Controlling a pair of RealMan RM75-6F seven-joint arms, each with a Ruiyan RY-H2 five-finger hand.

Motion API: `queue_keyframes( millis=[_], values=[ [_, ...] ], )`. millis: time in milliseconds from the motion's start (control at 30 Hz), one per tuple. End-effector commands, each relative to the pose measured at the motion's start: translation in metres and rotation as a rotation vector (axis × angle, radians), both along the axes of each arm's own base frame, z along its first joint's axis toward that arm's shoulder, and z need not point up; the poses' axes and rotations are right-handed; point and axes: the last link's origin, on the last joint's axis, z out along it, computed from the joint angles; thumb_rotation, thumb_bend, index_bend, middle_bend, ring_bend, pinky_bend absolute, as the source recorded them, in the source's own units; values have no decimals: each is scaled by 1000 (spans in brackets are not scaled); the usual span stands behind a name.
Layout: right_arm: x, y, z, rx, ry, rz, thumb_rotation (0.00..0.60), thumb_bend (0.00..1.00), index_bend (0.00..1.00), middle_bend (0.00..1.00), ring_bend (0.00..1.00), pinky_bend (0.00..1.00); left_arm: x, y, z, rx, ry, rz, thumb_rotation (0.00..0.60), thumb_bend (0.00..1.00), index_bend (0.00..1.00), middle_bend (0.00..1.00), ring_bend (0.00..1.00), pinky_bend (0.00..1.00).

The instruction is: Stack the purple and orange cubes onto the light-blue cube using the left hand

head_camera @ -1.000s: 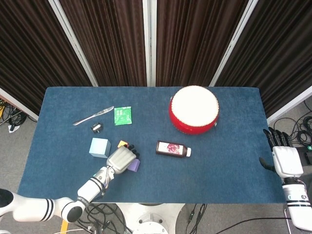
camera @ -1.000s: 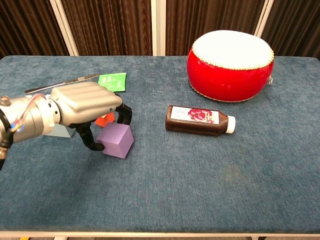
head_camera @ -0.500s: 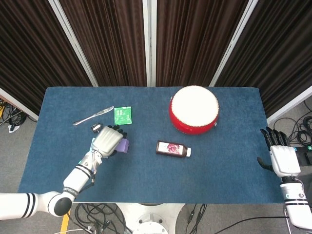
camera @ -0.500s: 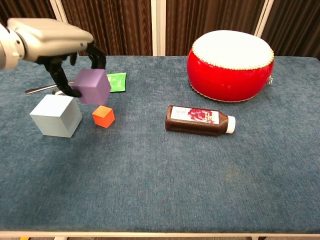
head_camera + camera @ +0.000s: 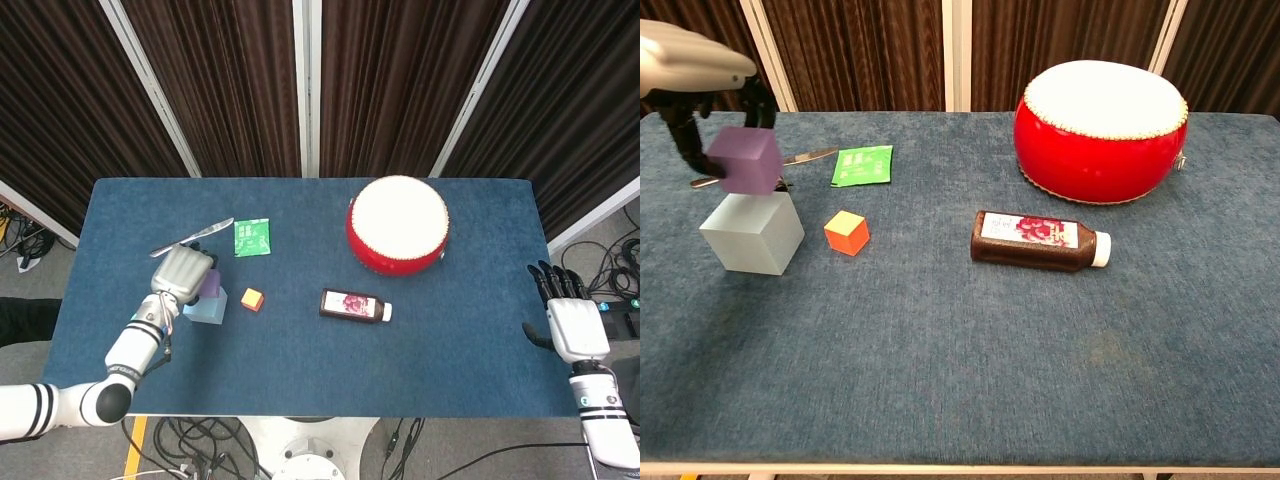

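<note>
The left hand (image 5: 690, 70) is partly cut off; its fingers pinch the purple cube (image 5: 743, 160) just over the light-blue cube (image 5: 752, 233).

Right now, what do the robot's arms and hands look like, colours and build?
The left hand has a silver-grey metal back plate and black fingers. Its wrist is silvery, and the left arm is white with black bands. The right hand matches it: a pale grey back, black fingers, and a white wrist with a dark ring. No markings are readable.
</note>
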Motion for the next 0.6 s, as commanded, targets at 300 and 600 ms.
queue_keyframes(
  millis=[300,600],
  values=[
    [0,0,0,-3,3,-3,600,196,0,21,0,6,-1,-12,3,-55,-38,9,600,262,478,500,275,413],
    [2,2,0,-7,8,2,600,196,0,21,0,6,5,-21,-2,-81,-43,-57,600,263,479,501,274,410]
  ],
)
